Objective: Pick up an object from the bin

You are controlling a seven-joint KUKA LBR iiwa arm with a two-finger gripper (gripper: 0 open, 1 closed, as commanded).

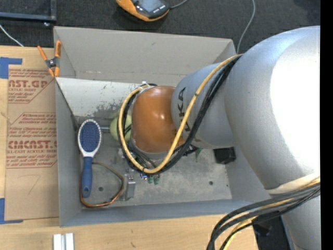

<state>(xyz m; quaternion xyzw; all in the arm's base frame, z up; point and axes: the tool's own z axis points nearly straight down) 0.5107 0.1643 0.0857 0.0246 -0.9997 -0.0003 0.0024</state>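
Observation:
Below the orange wrist cover, a grey metal part of my gripper [129,185] pokes out low over the bin floor near the front wall. Just left of it lies a thin brown loop of cord or band [105,201], curving along the floor. A hairbrush [89,139] with a white rim, blue bristle pad and blue handle lies lengthwise at the bin's left side, handle toward the front. A yellow-green ball [115,127] sits right of the brush head, half hidden behind the cover.
A small black object [225,154] lies on the floor at the right, partly under the arm. The arm and its cables cover the bin's middle and right. Bare floor shows along the front right.

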